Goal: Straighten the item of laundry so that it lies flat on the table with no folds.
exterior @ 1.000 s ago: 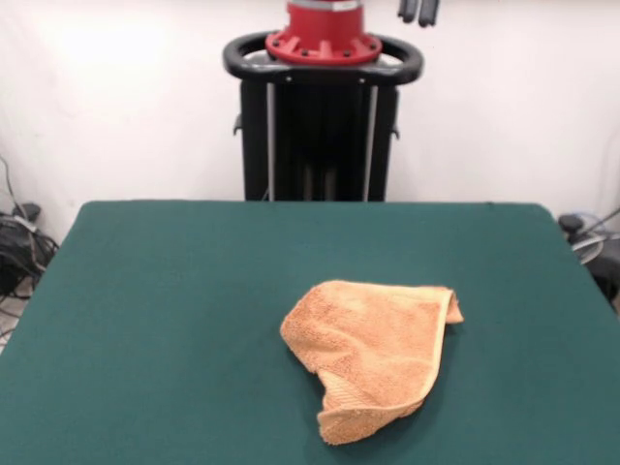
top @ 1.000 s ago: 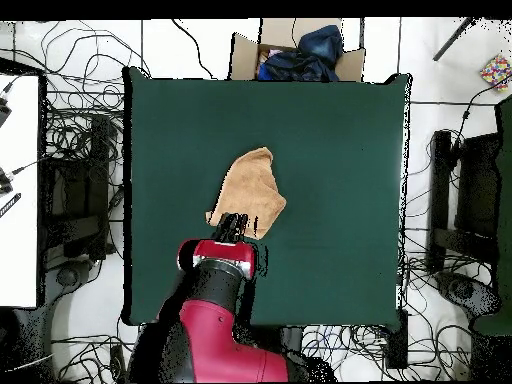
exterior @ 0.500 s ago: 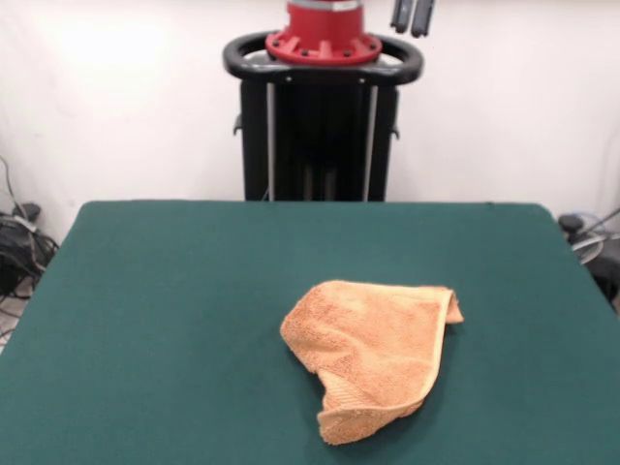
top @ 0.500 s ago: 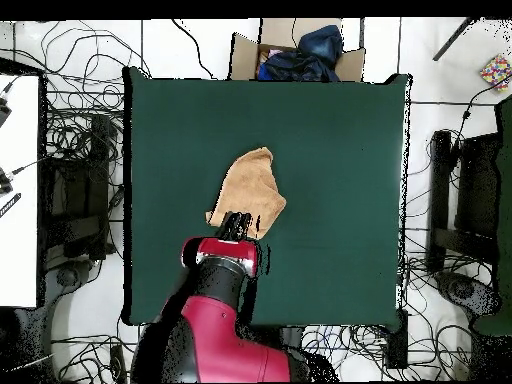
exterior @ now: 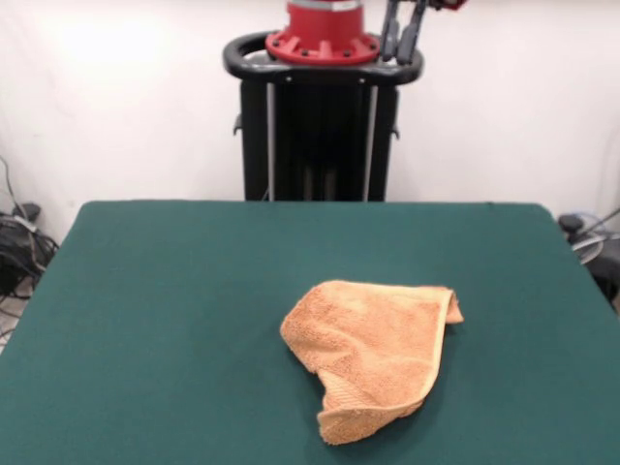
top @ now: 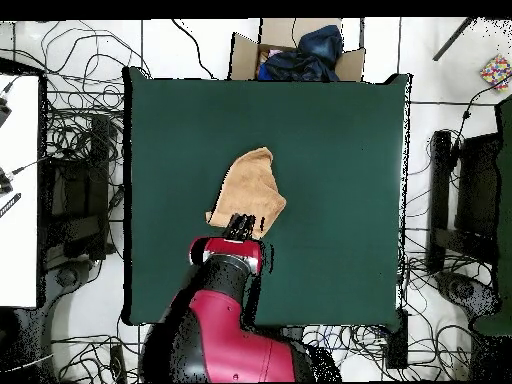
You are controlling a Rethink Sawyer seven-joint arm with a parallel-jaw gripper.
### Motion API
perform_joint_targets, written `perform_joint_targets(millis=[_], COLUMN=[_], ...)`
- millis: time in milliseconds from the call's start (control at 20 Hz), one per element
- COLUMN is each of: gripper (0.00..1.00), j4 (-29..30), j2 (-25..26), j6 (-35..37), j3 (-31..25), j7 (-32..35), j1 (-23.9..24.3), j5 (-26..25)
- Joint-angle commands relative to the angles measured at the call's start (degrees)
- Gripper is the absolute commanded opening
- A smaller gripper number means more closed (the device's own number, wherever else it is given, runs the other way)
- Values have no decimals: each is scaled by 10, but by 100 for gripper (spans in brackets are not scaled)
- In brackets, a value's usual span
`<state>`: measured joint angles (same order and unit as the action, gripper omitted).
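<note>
The item of laundry [exterior: 373,351], a small light-orange towel, lies crumpled and folded over itself on the green table [exterior: 145,291], right of centre toward the front edge. Its stitched hem runs down its right side. My gripper [exterior: 402,29] hangs high above the table at the top edge of the front view, two dark fingers apart and nothing between them. From overhead the gripper [top: 241,225] sits over the edge of the towel [top: 250,188] nearest the robot's base, hiding a little of it. The table [top: 340,150] is bare around the cloth.
A cardboard box [top: 300,55] holding blue cloth stands beyond the table's far edge in the overhead view. Cables cover the floor on all sides, and dark stands [top: 465,200] flank the table.
The gripper has come down further into the front view and shifted left. In the overhead view the arm has edged right. The towel has not moved.
</note>
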<state>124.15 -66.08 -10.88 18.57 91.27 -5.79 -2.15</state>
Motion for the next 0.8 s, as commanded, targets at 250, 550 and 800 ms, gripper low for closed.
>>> perform_joint_targets(millis=[250, 550, 800], gripper=[0, 0, 0], j4=[26, 33, 29], j2=[42, 47, 51], j6=[23, 8, 24], j3=[-71, -108, -118], j7=[106, 108, 92], j1=[66, 97, 108], j5=[-32, -58, -72])
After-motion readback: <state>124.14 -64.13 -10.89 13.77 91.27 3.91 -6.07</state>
